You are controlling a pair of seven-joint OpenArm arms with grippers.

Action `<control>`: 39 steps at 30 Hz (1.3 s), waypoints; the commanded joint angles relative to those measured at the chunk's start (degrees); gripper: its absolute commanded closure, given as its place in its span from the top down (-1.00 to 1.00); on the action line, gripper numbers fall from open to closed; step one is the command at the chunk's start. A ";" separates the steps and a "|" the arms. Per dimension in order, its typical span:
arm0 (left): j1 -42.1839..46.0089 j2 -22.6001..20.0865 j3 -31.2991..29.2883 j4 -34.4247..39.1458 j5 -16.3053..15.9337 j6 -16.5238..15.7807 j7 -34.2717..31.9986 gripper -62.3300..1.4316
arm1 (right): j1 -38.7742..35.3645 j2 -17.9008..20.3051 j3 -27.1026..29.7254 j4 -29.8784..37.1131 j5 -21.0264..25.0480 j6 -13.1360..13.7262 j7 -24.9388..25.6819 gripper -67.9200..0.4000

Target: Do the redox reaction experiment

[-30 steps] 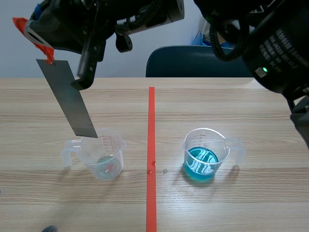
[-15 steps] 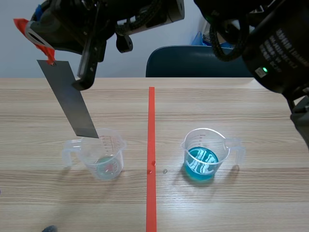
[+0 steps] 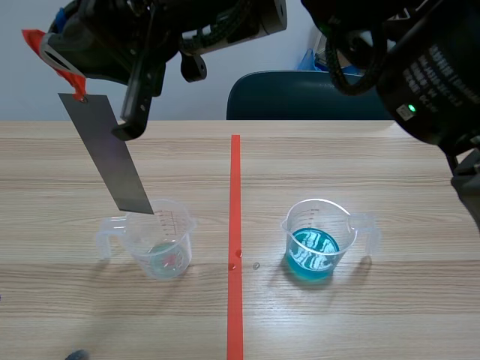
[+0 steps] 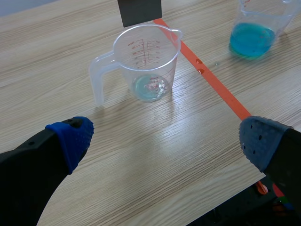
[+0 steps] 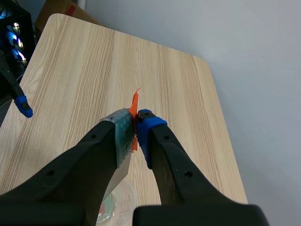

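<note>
A grey metal strip (image 3: 105, 154) with an orange tape tag (image 3: 71, 81) at its top hangs tilted. My right gripper (image 3: 60, 60), reaching across from the right, is shut on the tag; in the right wrist view the tag (image 5: 134, 120) sits pinched between the pads. The strip's lower end is at the rim of a clear beaker (image 3: 161, 240) holding a little pale liquid. My left gripper (image 4: 164, 141) stands open, low over the table, with that beaker (image 4: 148, 61) and the strip's end (image 4: 139, 12) ahead of it. A second beaker (image 3: 319, 240) holds blue liquid.
An orange-red tape line (image 3: 235, 240) runs between the two beakers, with two droplets (image 3: 238, 259) on it and one on the table beside it. A dark chair back (image 3: 300, 94) stands beyond the table's far edge. The blue beaker (image 4: 256, 26) is ahead and to the right of my left gripper.
</note>
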 commanded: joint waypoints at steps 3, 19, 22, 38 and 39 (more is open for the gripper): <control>-0.17 0.15 0.42 0.76 -0.15 -0.09 -0.76 1.00 | 1.60 -0.04 0.37 -0.04 0.17 0.35 0.70 -0.96; -0.17 0.15 0.42 0.76 -0.15 -0.09 -0.76 1.00 | 1.60 -1.81 -0.07 -10.03 -4.57 0.35 7.87 -0.96; -0.17 0.15 0.42 0.76 -0.15 -0.09 -0.76 1.00 | 1.60 -1.81 -0.90 -12.04 -5.95 0.35 10.56 -0.96; -0.17 0.15 0.42 0.76 -0.15 -0.09 -0.76 1.00 | 1.60 -1.81 -4.02 -24.00 -16.48 0.35 25.83 -0.96; -0.17 0.15 0.42 0.76 -0.15 -0.09 -0.76 1.00 | 1.60 -1.81 -4.02 -24.59 -17.03 0.35 27.02 -0.96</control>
